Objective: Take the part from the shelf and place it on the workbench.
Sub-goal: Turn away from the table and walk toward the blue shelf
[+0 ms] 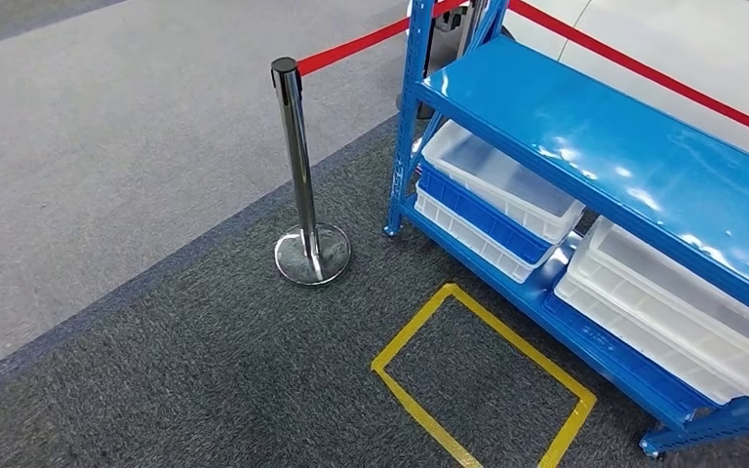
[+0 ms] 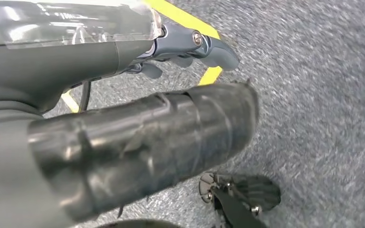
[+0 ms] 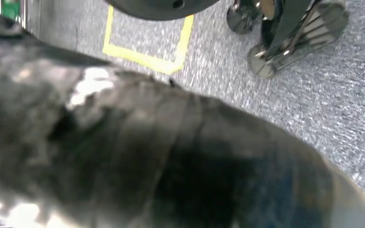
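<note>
A blue metal shelf point(image 1: 595, 146) stands at the right in the head view, its glossy top board bare. On the lower board sit white bins point(image 1: 502, 180) point(image 1: 683, 302) stacked with blue ones point(image 1: 478, 210); what I can see of their insides is empty. My left hand point(image 2: 185, 52) hangs over the grey carpet, its grey thumb point(image 2: 214, 47) stretched out and dark fingertips point(image 2: 149, 70) beneath it, with nothing between them. Of my right hand, a dark blurred ribbed cover point(image 3: 147, 156) is close to the camera and hides the fingers.
A chrome stanchion point(image 1: 297, 156) with a round base point(image 1: 312, 253) stands left of the shelf, and its red belt point(image 1: 351, 47) runs back behind the shelf. A yellow taped square point(image 1: 483, 380) marks the dark carpet in front of the shelf. Lighter carpet lies to the left.
</note>
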Motion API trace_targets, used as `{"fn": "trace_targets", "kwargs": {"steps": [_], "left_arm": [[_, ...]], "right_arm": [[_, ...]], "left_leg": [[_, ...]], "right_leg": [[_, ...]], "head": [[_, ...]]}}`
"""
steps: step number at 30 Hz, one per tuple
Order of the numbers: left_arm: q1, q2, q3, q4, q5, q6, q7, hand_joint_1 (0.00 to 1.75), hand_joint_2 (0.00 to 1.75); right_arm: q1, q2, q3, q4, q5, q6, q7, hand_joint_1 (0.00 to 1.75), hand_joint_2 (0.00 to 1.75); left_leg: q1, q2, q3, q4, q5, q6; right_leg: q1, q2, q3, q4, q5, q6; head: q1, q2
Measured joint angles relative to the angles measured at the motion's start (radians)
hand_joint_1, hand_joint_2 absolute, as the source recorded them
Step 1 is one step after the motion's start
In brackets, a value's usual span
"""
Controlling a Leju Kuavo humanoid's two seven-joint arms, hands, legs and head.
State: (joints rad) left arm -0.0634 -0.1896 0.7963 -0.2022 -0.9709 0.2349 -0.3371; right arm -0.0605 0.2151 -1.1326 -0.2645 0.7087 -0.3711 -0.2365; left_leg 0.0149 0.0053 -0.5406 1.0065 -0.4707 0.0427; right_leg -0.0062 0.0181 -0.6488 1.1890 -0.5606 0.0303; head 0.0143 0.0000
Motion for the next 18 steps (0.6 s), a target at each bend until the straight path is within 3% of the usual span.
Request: {"fn": "trace_targets", "kwargs": {"steps": [2,3,4,7,9,11,13,14,16,17,18], "left_arm": [[0.003,0.0,0.0,0.0,0.0,0.0,0.0,0.0,0.0],[0.003,0.0,0.001,0.0,0.0,0.0,0.0,0.0,0.0],[0.003,0.0,0.001,0.0,0.0,-0.001,-0.001,0.0,0.0],[0.001,-0.001,0.002,0.0,0.0,-0.002,-0.001,0.0,0.0],[0.0,-0.001,0.003,0.0,0.0,-0.003,-0.002,0.0,0.0],[-0.003,-0.001,0.003,0.0,0.0,-0.003,-0.002,0.0,0.0],[-0.005,-0.002,0.003,0.0,0.0,-0.003,-0.003,0.0,0.0],[-0.005,-0.002,0.004,0.0,0.0,-0.003,-0.004,0.0,0.0],[-0.004,-0.001,0.005,0.0,0.0,-0.003,-0.004,0.0,0.0],[-0.002,-0.001,0.006,0.0,0.0,-0.003,-0.004,0.0,0.0],[0.0,-0.001,0.006,0.0,0.0,-0.003,-0.004,0.0,0.0]], "right_arm": [[-0.001,0.0,0.0,0.001,0.0,0.002,0.0,0.0,0.0],[0.0,0.0,0.0,0.001,0.0,0.002,0.0,0.0,0.0],[0.001,0.0,0.0,0.001,0.0,0.002,0.0,0.0,0.0],[0.002,0.0,0.0,0.001,0.001,0.001,0.001,0.0,0.0],[0.0,-0.001,0.0,0.001,0.002,0.001,0.001,0.0,0.0],[0.001,0.0,-0.001,0.001,0.002,0.001,0.001,0.0,0.0],[0.001,0.0,-0.001,0.001,0.003,0.001,0.002,0.0,0.0],[0.001,0.0,-0.001,0.001,0.004,0.001,0.002,0.0,0.0],[-0.001,0.0,-0.001,0.001,0.005,0.002,0.002,0.0,0.0],[-0.001,0.0,-0.001,0.001,0.005,0.002,0.002,0.0,0.0],[0.0,0.0,-0.001,0.001,0.005,0.002,0.002,0.0,0.0]], "left_leg": [[-0.001,0.025,-0.001,0.001,-0.003,0.001],[-0.001,0.036,0.0,0.001,-0.004,0.001],[-0.001,0.046,0.002,0.001,-0.006,0.0],[-0.004,0.071,0.014,0.002,-0.015,-0.01],[-0.006,0.086,0.019,0.003,-0.021,-0.021],[-0.007,0.1,0.024,0.0,-0.025,-0.033],[-0.005,0.076,0.02,0.027,-0.049,-0.043],[-0.004,0.053,0.001,0.071,-0.077,-0.047],[-0.001,0.014,-0.064,0.206,-0.14,-0.05],[-0.001,0.007,-0.095,0.264,-0.157,-0.052],[-0.001,0.004,-0.112,0.29,-0.153,-0.052]], "right_leg": [[-0.004,-0.011,-0.058,0.116,-0.042,0.006],[-0.005,-0.013,-0.063,0.126,-0.035,0.007],[-0.006,-0.016,-0.046,0.094,-0.009,0.007],[0.001,-0.062,0.064,-0.117,0.082,-0.008],[0.01,-0.076,0.087,-0.169,0.091,-0.022],[0.01,-0.055,0.088,-0.172,0.094,-0.034],[0.003,-0.038,0.095,-0.184,0.1,-0.047],[0.0,-0.029,0.099,-0.189,0.104,-0.053],[0.001,-0.011,0.098,-0.19,0.105,-0.059],[0.002,0.001,0.098,-0.189,0.104,-0.06],[0.002,0.013,0.099,-0.188,0.103,-0.06]], "head": [[0.0,0.0],[0.0,0.0],[0.0,0.0],[0.0,0.0],[0.0,0.0],[0.0,0.0],[-0.002,0.0],[-0.003,0.0],[-0.004,0.0],[-0.004,0.0],[-0.004,0.0]]}}
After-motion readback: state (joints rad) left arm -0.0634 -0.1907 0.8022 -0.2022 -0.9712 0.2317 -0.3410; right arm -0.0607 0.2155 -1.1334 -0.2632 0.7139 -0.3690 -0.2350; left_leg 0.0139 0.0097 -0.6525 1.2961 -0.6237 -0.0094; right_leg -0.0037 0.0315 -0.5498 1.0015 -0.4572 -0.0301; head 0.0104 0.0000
